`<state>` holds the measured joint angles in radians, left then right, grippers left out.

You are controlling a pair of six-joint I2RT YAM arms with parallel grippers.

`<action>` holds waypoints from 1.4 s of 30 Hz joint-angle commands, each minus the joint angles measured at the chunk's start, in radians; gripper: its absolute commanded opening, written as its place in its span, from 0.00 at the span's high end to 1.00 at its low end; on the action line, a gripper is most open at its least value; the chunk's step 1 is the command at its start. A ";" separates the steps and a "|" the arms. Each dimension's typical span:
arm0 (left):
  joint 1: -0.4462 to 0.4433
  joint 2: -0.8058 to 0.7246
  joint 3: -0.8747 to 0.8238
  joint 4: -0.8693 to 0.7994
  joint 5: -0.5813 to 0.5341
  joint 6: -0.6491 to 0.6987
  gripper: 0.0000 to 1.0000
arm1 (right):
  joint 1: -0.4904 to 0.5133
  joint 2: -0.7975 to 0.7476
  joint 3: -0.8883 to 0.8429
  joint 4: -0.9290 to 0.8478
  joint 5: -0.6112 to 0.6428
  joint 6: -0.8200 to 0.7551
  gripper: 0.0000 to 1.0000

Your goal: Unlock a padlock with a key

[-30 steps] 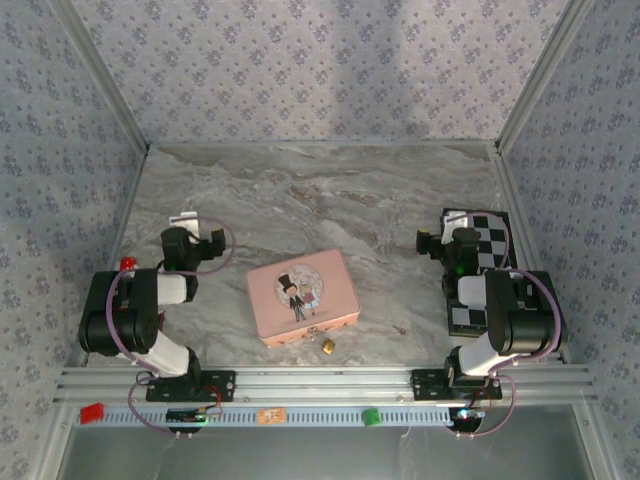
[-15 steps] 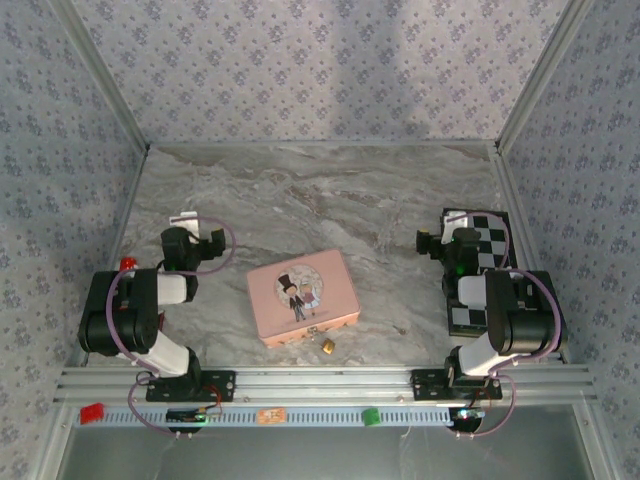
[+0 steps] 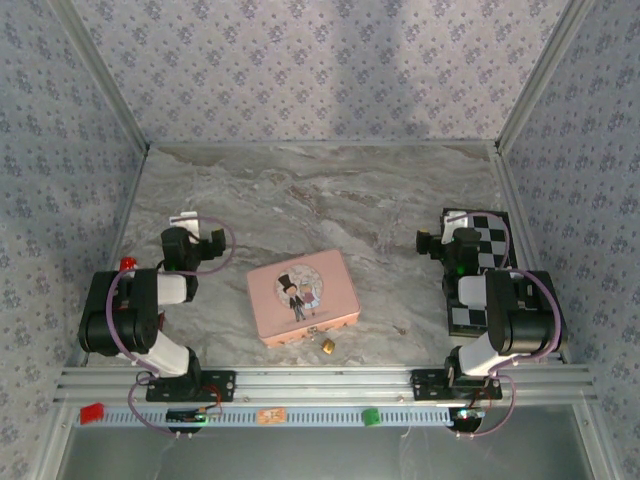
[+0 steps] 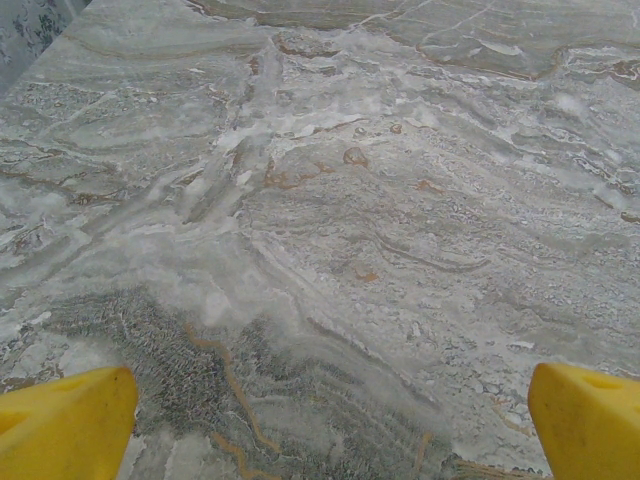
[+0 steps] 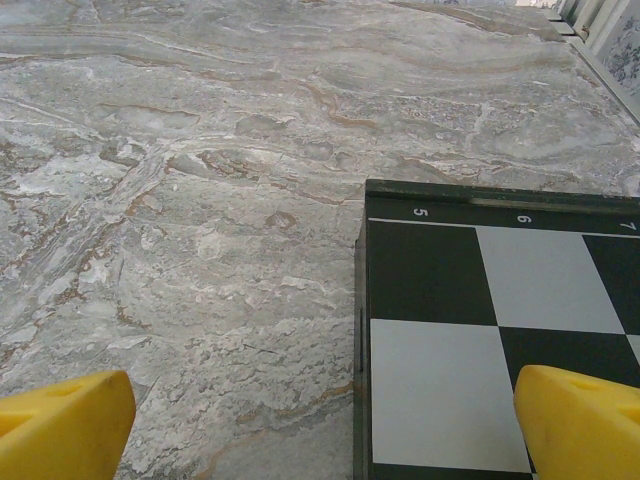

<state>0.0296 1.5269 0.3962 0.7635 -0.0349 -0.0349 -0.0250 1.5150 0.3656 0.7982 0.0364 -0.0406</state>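
Padlock (image 3: 327,346) beside tin (image 3: 302,295), left claw (image 4: 325,412) well apart

A: Where can you pass?
B: Over the grey marble surface (image 3: 320,190) beyond the pink rectangular tin box (image 3: 303,297), centre-front.
A: On the right?
B: A flat black-and-white checkered board (image 5: 470,330) lies there.

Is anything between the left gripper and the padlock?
Yes: in the top view the pink tin lies between the left gripper and the padlock, which sits by the tin's near edge.
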 commanded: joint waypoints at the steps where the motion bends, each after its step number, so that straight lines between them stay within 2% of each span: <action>1: -0.008 -0.005 0.032 0.017 -0.013 -0.001 0.00 | -0.007 0.011 0.025 0.021 -0.006 0.011 0.01; 5: -0.012 -0.050 0.042 -0.039 -0.028 -0.003 0.00 | -0.006 0.003 0.027 0.013 -0.035 -0.001 0.01; 8: -0.028 -0.140 0.033 -0.110 -0.071 -0.009 0.00 | 0.008 -0.057 0.029 -0.039 -0.045 -0.025 0.01; 14: -0.096 -0.440 0.059 -0.361 -0.174 -0.095 0.00 | 0.069 -0.326 0.066 -0.290 -0.015 -0.040 0.01; 16: -0.100 -0.545 0.108 -0.502 -0.206 -0.187 0.00 | 0.091 -0.416 0.104 -0.395 -0.041 -0.012 0.01; 21: -0.097 -0.716 0.289 -0.973 -0.323 -0.463 0.00 | 0.155 -0.612 0.191 -0.638 -0.153 0.038 0.01; 23: -0.094 -0.772 0.337 -1.207 -0.403 -0.698 0.00 | 0.171 -0.684 0.218 -0.726 -0.172 0.117 0.01; 24: -0.094 -0.800 0.331 -1.249 -0.372 -0.714 0.00 | 0.172 -0.715 0.229 -0.759 -0.176 0.169 0.01; 26: -0.091 -0.867 0.283 -1.199 -0.192 -0.661 0.00 | 0.171 -0.779 0.245 -0.822 -0.182 0.290 0.01; 29: -0.091 -0.922 0.258 -1.208 0.048 -0.597 0.00 | 0.167 -0.881 0.248 -0.944 -0.156 0.462 0.01; 31: -0.095 -0.918 0.287 -1.278 0.131 -0.573 0.00 | 0.160 -0.943 0.231 -1.027 -0.108 0.599 0.01; 33: -0.109 -0.899 0.320 -1.343 0.200 -0.550 0.00 | 0.137 -0.992 0.210 -1.052 -0.135 0.614 0.01; 37: -0.221 -0.849 0.378 -1.481 0.233 -0.534 0.00 | 0.122 -1.004 0.222 -1.097 -0.186 0.582 0.01; 42: -0.473 -0.813 0.423 -1.580 0.093 -0.578 0.00 | 0.151 -0.945 0.302 -1.227 -0.178 0.566 0.01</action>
<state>-0.3508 0.7105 0.7689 -0.7048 0.1020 -0.5972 0.1085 0.5503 0.6022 -0.3138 -0.1287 0.5060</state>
